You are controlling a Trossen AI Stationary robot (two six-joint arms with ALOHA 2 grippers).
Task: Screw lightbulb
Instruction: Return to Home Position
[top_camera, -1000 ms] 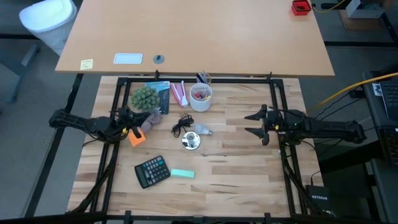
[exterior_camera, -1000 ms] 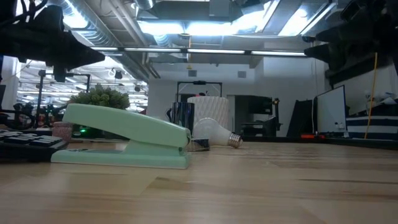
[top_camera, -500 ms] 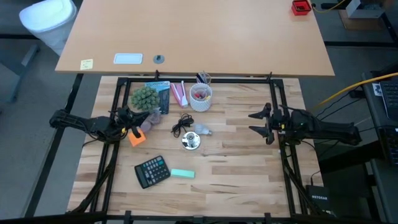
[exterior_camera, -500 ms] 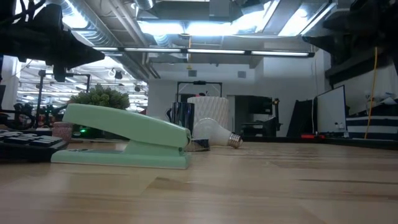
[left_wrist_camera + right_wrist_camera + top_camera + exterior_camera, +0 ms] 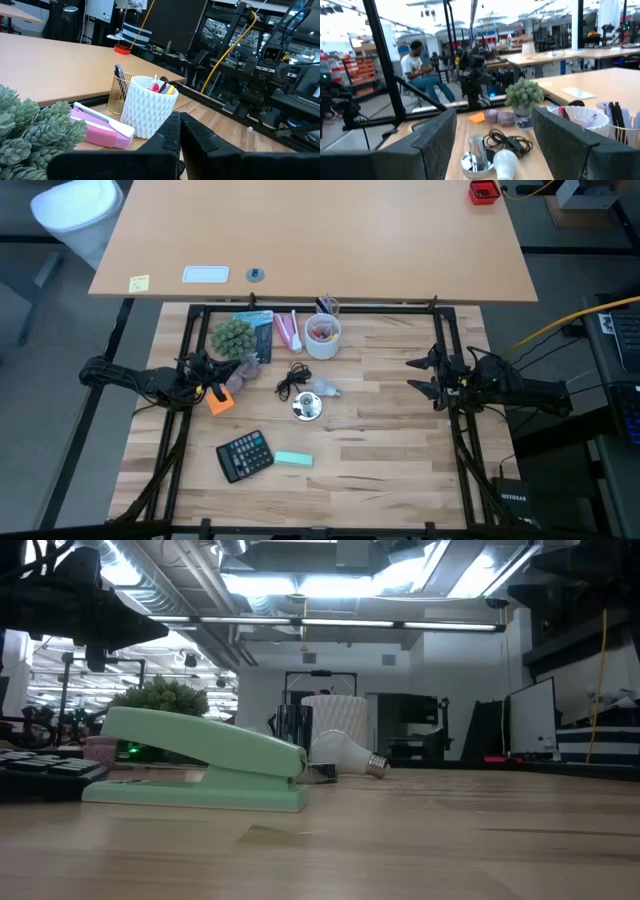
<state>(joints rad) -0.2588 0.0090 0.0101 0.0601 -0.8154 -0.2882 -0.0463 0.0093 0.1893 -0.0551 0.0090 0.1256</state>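
One small pale whitish lightbulb (image 5: 325, 389) lies on its side on the wooden table (image 5: 380, 465), well out ahead of the right gripper (image 5: 414, 376), whose jaws are spread wide and grasp nothing. Just beside the bulb sits one shiny silver disc base (image 5: 307, 408) with a black cord. The left gripper (image 5: 180, 121) has its two fingers pressed together on nothing. Ahead of them stand one white faceted cup (image 5: 148, 105) and one pink stapler (image 5: 102, 131).
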